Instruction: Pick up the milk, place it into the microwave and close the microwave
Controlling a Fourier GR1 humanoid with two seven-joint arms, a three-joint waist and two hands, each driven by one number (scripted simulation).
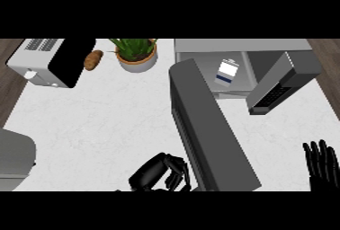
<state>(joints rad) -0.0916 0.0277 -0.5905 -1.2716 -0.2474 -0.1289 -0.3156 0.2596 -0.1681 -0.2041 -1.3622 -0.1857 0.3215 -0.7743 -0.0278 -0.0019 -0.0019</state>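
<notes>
You have one white marble-patterned bench to count on. On it: one grey open-fronted microwave at one o'clock, with one dark grey microwave door swung out toward six o'clock. One white-and-blue milk carton sits inside. One green plant in a pale round pot at twelve, one brown bread loaf beside it, one white-and-black toaster at eleven. Two black hands: left hand, right hand.

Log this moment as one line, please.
milk carton: inside microwave | door: open | left hand: curled, by door | right hand: open, resting
</notes>
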